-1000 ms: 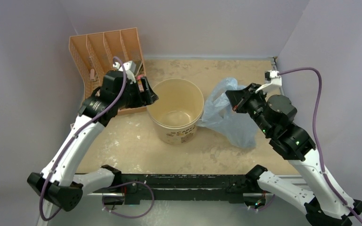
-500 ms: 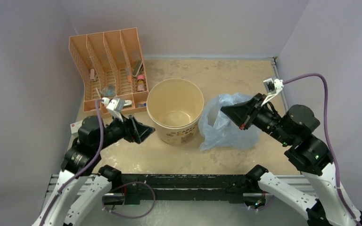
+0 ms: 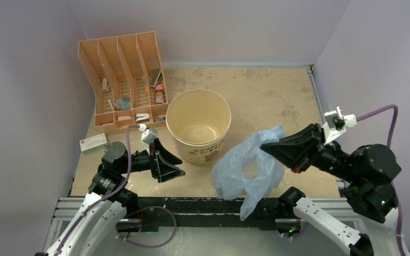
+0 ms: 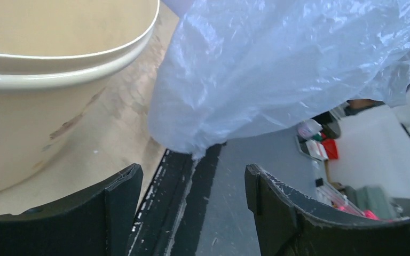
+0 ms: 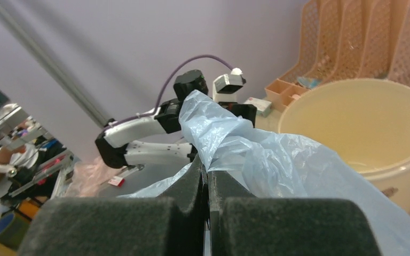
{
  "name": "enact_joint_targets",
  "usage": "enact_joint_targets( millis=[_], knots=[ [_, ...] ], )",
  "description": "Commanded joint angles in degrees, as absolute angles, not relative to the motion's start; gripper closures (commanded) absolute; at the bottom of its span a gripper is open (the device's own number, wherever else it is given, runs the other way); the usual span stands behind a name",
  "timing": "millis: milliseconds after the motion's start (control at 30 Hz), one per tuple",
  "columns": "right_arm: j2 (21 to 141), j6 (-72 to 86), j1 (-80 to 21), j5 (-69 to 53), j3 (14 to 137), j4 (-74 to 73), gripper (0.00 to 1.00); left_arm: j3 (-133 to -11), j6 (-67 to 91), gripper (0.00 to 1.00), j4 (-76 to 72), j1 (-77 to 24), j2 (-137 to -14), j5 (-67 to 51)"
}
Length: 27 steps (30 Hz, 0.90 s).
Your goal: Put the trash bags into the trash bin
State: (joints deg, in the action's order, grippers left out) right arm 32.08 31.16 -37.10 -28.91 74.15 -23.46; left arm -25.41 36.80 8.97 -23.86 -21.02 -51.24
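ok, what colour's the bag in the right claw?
The trash bag is translucent light blue, with a crinkly sheen. The left wrist view shows it best.

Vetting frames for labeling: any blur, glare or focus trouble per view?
Top external: evenly lit, sharp across the trash bin. Left wrist: trash bag close and bright, folds crisp, background soft. Right wrist: right tool dark, filling the foreground.

We see plain pale-lavender walls [image 3: 219, 26] closing in a mottled sandy-beige tabletop [image 3: 267, 90] on three sides. In its far left corner stands an orange slotted plastic organizer rack [image 3: 88, 61] under soft, even light.
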Motion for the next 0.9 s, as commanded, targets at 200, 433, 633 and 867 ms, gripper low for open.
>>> enact_joint_targets(
  millis=[200, 433, 633, 867],
  knots=[
    [36.4, 34.4, -37.0, -12.9, 59.8, -20.2, 1.0, -18.3, 37.4, 0.22, -3.3, -33.3, -22.7, -49.9],
    [35.0, 34.2, -37.0, -5.4, 59.8, -17.7, 1.0, -13.9, 34.5, 0.19, -11.0, -46.9, -28.3, -35.9],
    [36.2, 35.5, -37.0, -4.1, 59.2, -18.1, 1.0, -10.6, 31.4, 0.19, -23.4, -65.5, -34.9, -13.7],
    [35.3, 36.5, -37.0, -3.4, 58.1, -18.4, 1.0, -7.3, 29.2, 0.16, -39.3, -84.0, -47.4, 11.4]
  ],
)
